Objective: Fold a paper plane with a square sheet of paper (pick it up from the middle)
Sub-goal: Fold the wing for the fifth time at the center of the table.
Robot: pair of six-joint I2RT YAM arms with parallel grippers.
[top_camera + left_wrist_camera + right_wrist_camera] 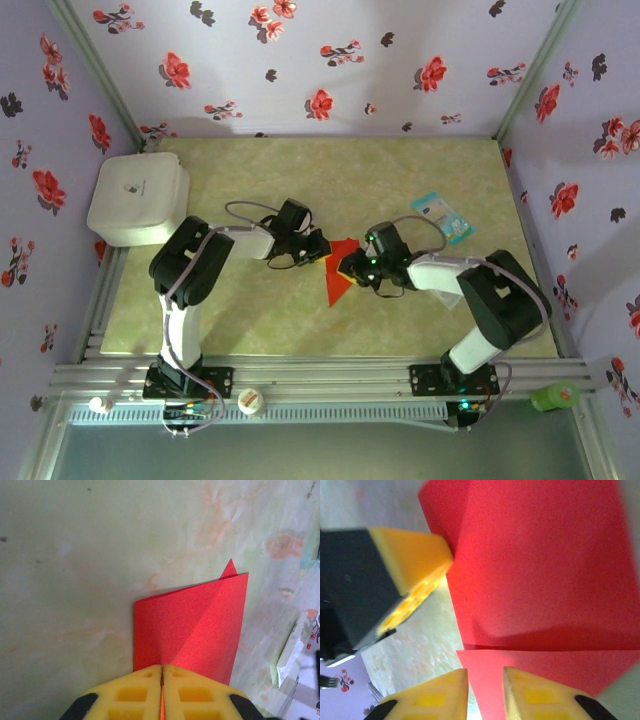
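Note:
The red sheet of paper (338, 274) lies folded on the table between the two arms. In the left wrist view the paper (192, 622) shows a diagonal crease, doubled layers and a small pointed tip at its far edge. My left gripper (162, 669) is shut on its near edge, with a red sliver running between the yellow pads. The right gripper (485, 676) stands open by a narrow gap, and a corner of the paper (540, 565) lies in that gap without being pinched. The left gripper's yellow finger (415, 562) touches the paper's other side. A dart-shaped paper plane is out of view.
A light-blue-and-white packet (442, 216) lies behind the right arm. A white box (138, 198) stands at the table's back left corner. A white cap (251, 401) and a green object (555, 397) rest on the front rail. Flowered walls close in the table.

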